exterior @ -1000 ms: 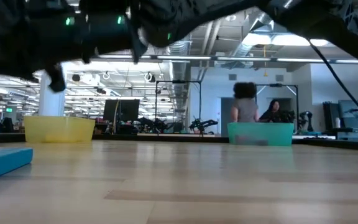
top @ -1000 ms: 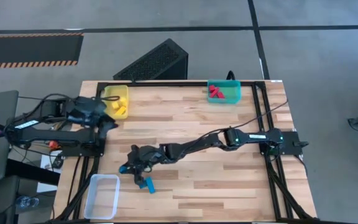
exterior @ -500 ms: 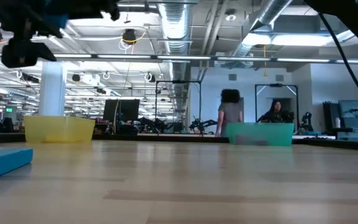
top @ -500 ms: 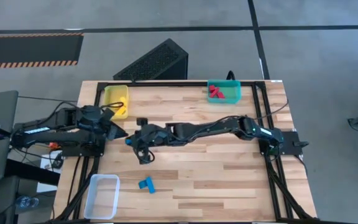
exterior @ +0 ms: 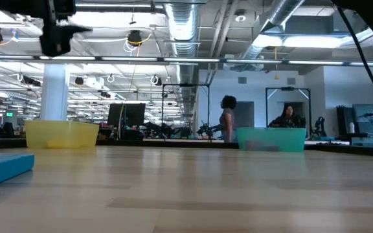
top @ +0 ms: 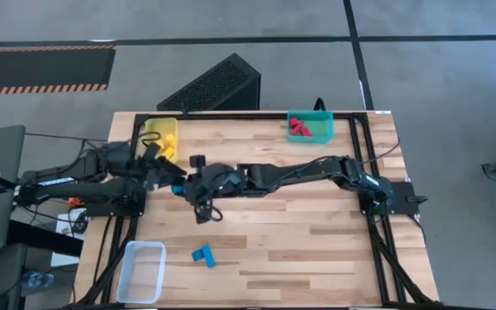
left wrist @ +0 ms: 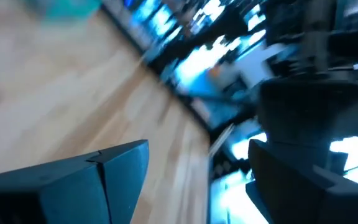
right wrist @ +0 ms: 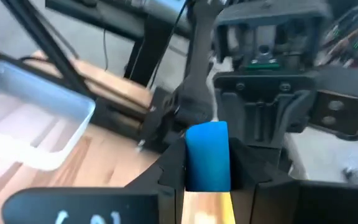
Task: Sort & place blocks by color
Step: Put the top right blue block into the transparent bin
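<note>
Blue block (right wrist: 207,155) clamped in right pincer (top: 182,187) mid-table | left pincer (top: 158,162) apart, near yellow bin (top: 151,129)

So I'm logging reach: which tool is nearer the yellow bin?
Left. The left tool hangs just beside the yellow bin; the right tool, gripping a blue block, is farther toward the table's middle.

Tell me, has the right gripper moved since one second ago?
Yes. The right gripper, jaws shut on a small blue block, has moved away from the clear plastic bin toward the translucent yellow bin.
</note>
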Controlling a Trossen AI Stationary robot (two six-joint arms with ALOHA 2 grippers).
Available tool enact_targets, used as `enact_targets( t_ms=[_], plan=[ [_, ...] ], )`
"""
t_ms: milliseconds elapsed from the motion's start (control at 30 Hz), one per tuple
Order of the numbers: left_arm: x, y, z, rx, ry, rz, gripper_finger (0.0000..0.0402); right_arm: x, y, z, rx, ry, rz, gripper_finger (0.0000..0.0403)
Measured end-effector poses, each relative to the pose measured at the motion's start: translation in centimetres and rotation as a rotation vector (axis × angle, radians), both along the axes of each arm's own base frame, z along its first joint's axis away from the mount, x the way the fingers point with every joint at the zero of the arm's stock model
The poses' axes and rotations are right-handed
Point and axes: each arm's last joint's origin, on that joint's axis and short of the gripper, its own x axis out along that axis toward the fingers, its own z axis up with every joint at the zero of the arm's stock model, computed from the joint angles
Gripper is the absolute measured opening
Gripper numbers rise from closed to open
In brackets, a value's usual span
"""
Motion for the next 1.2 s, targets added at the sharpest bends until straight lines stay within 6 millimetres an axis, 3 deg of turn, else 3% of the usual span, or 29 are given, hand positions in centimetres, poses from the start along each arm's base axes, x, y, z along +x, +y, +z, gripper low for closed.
enact_targets(
  t_ms=[267, 467, 667, 867, 1200],
  plan=[
    [-0.8, -0.2, 2.6, 0.229, -0.278, -0.026, 0.0257, -2.3, -0.4, 4.6, -0.045, -0.096, 0.067, 0.0093],
    [-0.4, -0.6, 2.5, 0.241, -0.301, -0.185, 0.0257, -4.4, -1.4, 8.5, -0.072, -0.191, 0.071, 0.0093],
    [0.6, -0.5, 3.4, 0.253, -0.39, -0.206, 0.0257, -3.4, -1.7, 6.7, -0.059, -0.145, 0.128, 0.0093],
    [1.4, -0.2, 3.3, 0.234, -0.373, -0.142, 0.0257, -3.2, -1.0, 6.6, -0.045, -0.149, 0.138, 0.0093],
    [1.5, -0.4, 4.3, 0.262, -0.489, -0.209, 0.0257, -3.2, -0.9, 5.9, -0.011, -0.101, 0.151, 0.0093]
  ],
)
